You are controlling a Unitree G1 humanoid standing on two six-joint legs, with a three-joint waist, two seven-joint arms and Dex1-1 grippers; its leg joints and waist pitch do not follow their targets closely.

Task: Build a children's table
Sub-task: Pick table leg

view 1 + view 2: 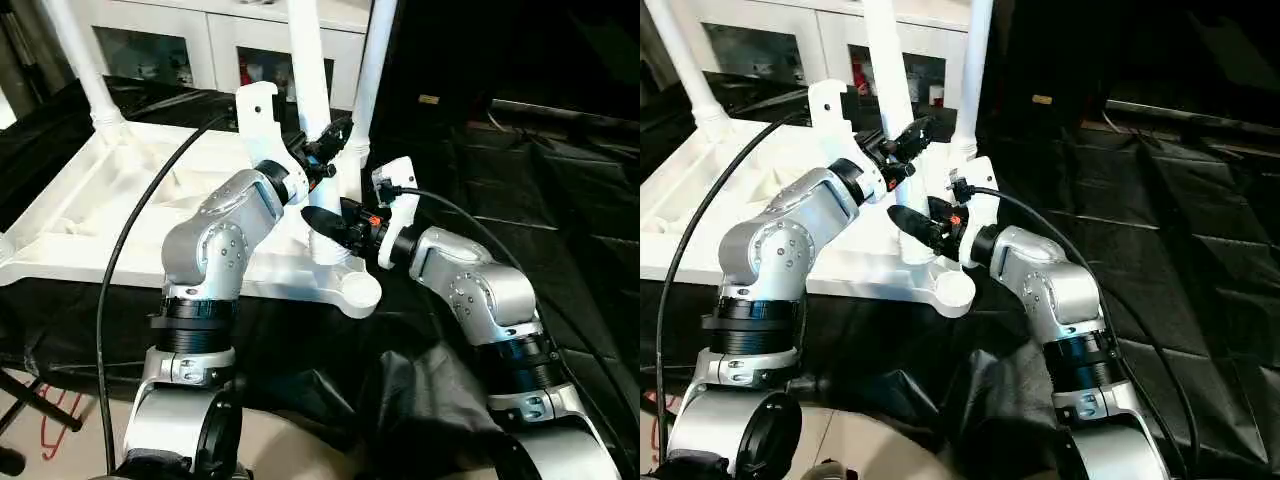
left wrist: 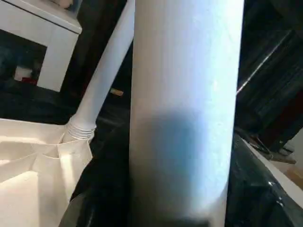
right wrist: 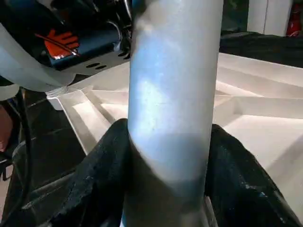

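Note:
The white tabletop [image 1: 130,190] lies upside down on black cloth, ribbed underside up. Two white legs stand in its far corner sockets, one on the left [image 1: 75,60] and one on the right [image 1: 368,70]. A third leg [image 1: 308,70] stands upright close to the near right corner, held by both grippers. My left gripper [image 1: 328,150] is shut on it higher up. My right gripper [image 1: 328,225] is shut on it lower down, its black fingers [image 3: 232,179] hugging both sides of the tube [image 3: 170,94]. Just in front, the round near right corner socket [image 1: 360,292] stands open.
A white glass-door cabinet [image 1: 200,45] stands behind the tabletop. Black cloth [image 1: 520,180] covers the floor to the right and in front. A black cable [image 1: 130,230] loops across the tabletop's left part towards my left arm.

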